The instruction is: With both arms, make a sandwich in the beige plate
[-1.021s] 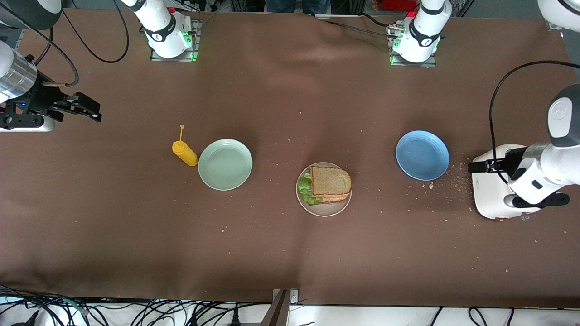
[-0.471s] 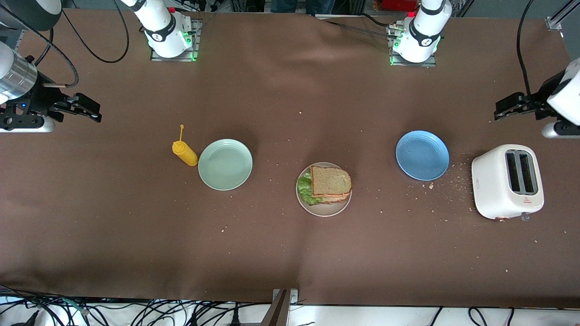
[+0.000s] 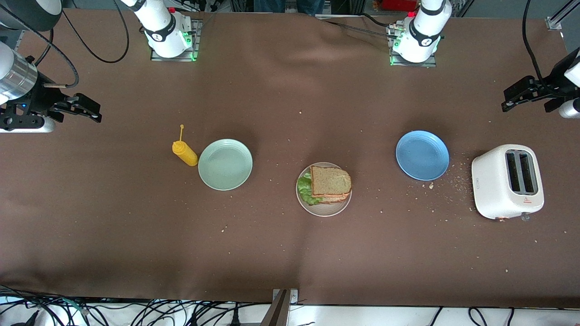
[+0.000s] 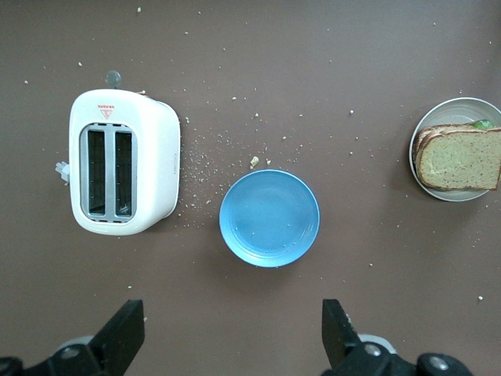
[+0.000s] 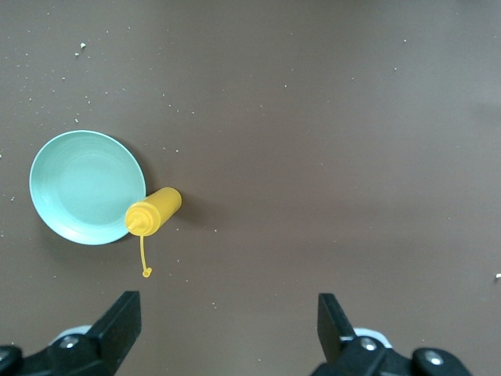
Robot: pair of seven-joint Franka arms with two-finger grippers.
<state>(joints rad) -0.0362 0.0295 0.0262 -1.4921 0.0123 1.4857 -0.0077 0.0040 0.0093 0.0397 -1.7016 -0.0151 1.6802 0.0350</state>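
The sandwich (image 3: 331, 184) lies finished on the beige plate (image 3: 323, 211) at the middle of the table (image 3: 290, 253): a brown slice on top, another under it, and lettuce (image 3: 305, 189) sticking out at the edge toward the right arm's end. Neither gripper touches it.

The left gripper (image 3: 518, 93) hangs high over the table at the left arm's end, jaws spread wide and empty. In the left wrist view its two black fingers (image 4: 121, 333) stand well apart at the frame's edge, with bare cloth between them. Under and ahead of these jaws sits the blue plate (image 4: 269, 218), empty, and beside it the white toaster (image 4: 124, 172) lying with its two slots up. Crumbs (image 4: 205, 157) are scattered between toaster and blue plate. The sandwich shows at that view's edge (image 4: 458, 157), well apart from the left jaws, with the blue plate between it and the toaster.

The right gripper (image 3: 86, 108) hangs over the right arm's end of the table, jaws likewise spread and holding nothing. In the right wrist view its fingers (image 5: 117, 325) frame bare cloth. Ahead of them lies the green plate (image 5: 88, 186), empty, with the yellow bottle (image 5: 153, 211) just beside it, touching or nearly touching its rim, the bottle's loose cap strap trailing toward the jaws. The sandwich is out of the right wrist view; the green plate lies between the right jaws and it.
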